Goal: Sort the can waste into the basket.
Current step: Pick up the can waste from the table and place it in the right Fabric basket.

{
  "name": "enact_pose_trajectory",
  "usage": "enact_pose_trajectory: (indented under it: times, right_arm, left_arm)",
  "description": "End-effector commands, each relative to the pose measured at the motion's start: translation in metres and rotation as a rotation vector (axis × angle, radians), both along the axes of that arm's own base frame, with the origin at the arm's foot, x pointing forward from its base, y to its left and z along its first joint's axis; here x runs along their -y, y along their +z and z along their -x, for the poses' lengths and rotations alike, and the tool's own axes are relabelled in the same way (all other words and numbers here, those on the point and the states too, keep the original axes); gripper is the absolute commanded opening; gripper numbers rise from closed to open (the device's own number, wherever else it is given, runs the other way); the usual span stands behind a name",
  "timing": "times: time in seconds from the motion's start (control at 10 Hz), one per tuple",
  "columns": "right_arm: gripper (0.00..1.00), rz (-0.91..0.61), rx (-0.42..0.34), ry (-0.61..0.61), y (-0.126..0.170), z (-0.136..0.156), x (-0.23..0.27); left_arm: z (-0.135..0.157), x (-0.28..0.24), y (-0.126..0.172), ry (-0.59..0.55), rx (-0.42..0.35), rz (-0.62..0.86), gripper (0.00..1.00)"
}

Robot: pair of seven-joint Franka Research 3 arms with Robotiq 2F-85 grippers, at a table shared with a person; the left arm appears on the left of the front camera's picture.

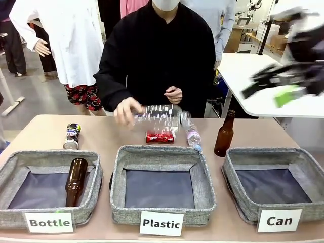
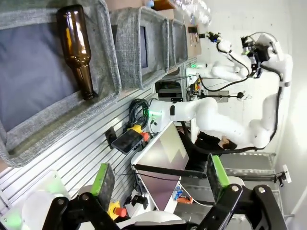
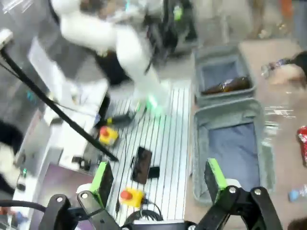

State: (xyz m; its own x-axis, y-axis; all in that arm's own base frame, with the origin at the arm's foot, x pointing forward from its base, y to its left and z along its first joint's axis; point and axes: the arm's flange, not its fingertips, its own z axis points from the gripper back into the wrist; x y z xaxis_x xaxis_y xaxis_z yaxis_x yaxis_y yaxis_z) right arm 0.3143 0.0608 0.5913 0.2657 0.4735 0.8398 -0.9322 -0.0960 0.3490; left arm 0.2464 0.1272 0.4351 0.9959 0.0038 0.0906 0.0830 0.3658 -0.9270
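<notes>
Near edge, row: Bottle bin (image 1: 50,156) left, Plastic bin (image 1: 157,150) middle, basket (image 1: 268,152) right. Glass bottle (image 1: 76,181) lies in Bottle bin. Behind bins: standing can (image 1: 72,136) left, flattened can (image 1: 160,136) centre, upright bottle (image 1: 225,134) further right.

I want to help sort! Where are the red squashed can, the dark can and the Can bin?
shiny red crushed metal can (image 1: 159,136), front view, middle of its side.
dark crushed metal can with colourful print (image 1: 72,134), front view, its printed side.
grey woven-fabric bin labelled "Can" (image 1: 268,153), front view, its far rim.
</notes>
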Motion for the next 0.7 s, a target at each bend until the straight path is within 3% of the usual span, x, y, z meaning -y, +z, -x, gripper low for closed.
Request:
enact_pose_trajectory:
  times: [0.0, 0.2, 0.4, 0.6]
  right_arm:
    - [1.0, -0.363, 0.133, -0.422, -0.01, 0.035, 0.072]
    - [1.0, -0.514, 0.117, -0.63, -0.039, 0.058, 0.118]
    - [1.0, -0.591, 0.071, -0.721, -0.072, 0.06, 0.137]
    - [1.0, -0.574, 0.063, -0.739, -0.078, 0.063, 0.137]
  left_arm:
    - [0.004, 0.002, 0.0, -0.007, -0.017, -0.005, 1.0]
    - [0.004, 0.002, 0.0, -0.007, -0.017, -0.005, 1.0]
    - [0.004, 0.002, 0.0, -0.007, -0.017, -0.005, 1.0]
    - [0.004, 0.002, 0.0, -0.007, -0.017, -0.005, 1.0]
